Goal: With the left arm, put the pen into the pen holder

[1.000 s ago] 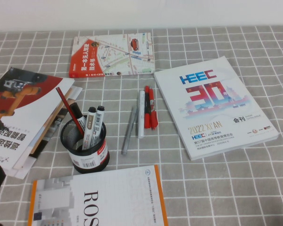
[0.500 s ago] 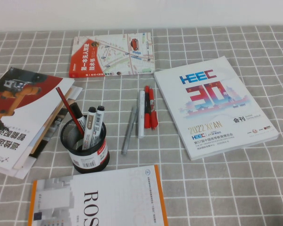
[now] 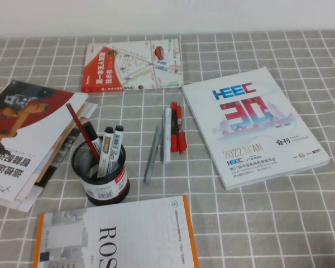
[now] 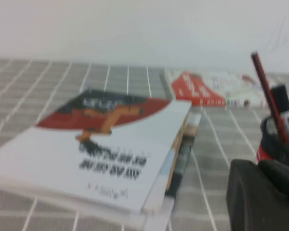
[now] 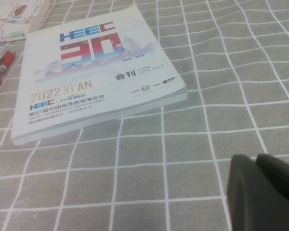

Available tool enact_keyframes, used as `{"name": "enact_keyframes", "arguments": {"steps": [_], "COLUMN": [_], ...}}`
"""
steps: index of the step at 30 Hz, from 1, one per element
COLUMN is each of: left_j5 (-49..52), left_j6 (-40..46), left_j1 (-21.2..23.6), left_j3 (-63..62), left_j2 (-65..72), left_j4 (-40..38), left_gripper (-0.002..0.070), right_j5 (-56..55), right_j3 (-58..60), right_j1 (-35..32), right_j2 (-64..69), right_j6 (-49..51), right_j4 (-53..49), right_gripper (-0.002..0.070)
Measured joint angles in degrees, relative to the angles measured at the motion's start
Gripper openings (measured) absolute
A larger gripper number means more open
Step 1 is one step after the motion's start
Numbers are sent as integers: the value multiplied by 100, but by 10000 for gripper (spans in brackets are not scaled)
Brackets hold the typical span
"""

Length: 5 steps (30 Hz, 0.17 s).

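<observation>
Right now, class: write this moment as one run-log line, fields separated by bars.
pen: upright in pen holder | left tool: drawn back from holder, holds nothing | right tool: over tablecloth near HEEC catalogue | task: appears done

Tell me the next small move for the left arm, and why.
Probably just park the left arm: the pen stands in the pen holder beside a like marker, and only slim pens lie on the cloth. The left tool is drawn back from the holder; the right tool hovers by the HEEC catalogue.

books [image 3: 255, 125], loose pens [image 3: 173, 135] — gridded cloth [image 3: 279, 223]
</observation>
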Motion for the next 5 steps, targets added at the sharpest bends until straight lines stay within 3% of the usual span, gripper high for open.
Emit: {"name": "enact_keyframes", "arguments": {"steps": [5], "left_j5": [676], "left_j6": [-12], "left_j1": [0], "left_j3": [0], "left_j2": [0], "left_j4": [164], "left_gripper": [0], "right_j5": [0], "right_j3": [0], "right_j1": [0], "right_j2": [0], "right_j6": [0], "right_j4": [0], "right_gripper": [-15]}}
